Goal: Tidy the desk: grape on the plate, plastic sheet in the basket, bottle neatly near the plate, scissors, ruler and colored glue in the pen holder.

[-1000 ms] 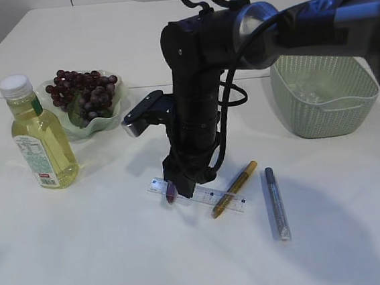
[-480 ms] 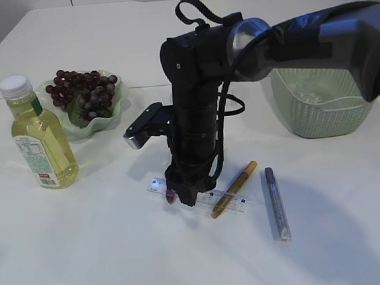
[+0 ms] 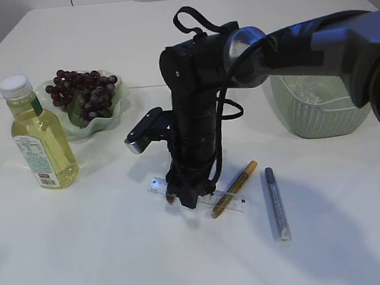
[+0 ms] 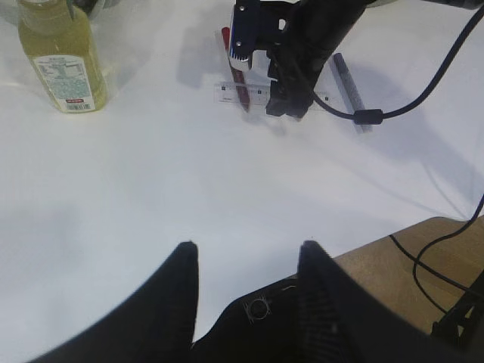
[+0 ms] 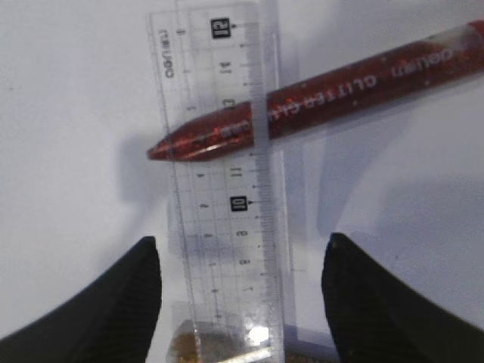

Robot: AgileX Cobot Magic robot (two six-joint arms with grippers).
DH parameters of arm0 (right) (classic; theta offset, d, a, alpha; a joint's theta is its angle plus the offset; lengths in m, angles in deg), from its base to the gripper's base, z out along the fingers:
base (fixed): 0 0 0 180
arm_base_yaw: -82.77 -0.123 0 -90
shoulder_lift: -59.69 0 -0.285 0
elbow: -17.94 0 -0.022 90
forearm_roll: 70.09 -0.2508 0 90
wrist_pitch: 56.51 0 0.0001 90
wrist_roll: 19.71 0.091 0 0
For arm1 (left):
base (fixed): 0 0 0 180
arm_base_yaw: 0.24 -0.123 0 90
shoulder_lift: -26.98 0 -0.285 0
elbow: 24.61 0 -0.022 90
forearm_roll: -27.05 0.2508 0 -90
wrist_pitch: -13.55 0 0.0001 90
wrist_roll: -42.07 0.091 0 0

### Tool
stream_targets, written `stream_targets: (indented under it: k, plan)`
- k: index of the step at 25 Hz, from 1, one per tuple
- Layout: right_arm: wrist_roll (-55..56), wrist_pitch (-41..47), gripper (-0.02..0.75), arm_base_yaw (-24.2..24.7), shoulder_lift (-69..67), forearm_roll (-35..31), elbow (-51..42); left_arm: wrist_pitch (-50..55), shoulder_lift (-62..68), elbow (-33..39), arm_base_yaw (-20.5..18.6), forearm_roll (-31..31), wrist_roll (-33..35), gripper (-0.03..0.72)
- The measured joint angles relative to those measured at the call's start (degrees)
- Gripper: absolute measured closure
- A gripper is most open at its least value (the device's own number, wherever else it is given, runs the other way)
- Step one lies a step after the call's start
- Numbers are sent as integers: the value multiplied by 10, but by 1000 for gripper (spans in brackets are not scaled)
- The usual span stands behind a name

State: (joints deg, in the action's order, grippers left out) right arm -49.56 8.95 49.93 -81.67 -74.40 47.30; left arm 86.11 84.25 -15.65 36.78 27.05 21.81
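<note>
A clear ruler (image 5: pixel 219 151) lies flat on the white table, with a red glitter glue pen (image 5: pixel 363 79) crossing under it. My right gripper (image 5: pixel 242 261) is open and points straight down, its fingers on either side of the ruler's width; in the exterior view it stands on the ruler (image 3: pixel 231 202). A gold glue pen (image 3: pixel 236 187) and a silver glue pen (image 3: pixel 277 203) lie to its right. The bottle (image 3: pixel 38 137) stands upright beside the green plate (image 3: pixel 107 120) of grapes (image 3: pixel 81 92). My left gripper (image 4: pixel 243 253) is open and empty. Scissors and pen holder are out of view.
A green basket (image 3: pixel 322 113) stands at the back right with something clear inside. The right arm (image 3: pixel 196 101) rises over the ruler, its camera sticking out to the left. The left wrist view shows the table's front edge (image 4: pixel 393 234) and cables below it.
My right gripper has come down a little onto the ruler, staying open. The ruler and glue pens have not moved.
</note>
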Motion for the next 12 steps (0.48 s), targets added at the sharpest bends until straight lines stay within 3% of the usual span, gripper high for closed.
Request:
stream_targets:
  k: [12]
  plan:
    - [-1, 5, 215, 0, 0, 3, 1, 0, 0, 0, 0, 0, 0, 367]
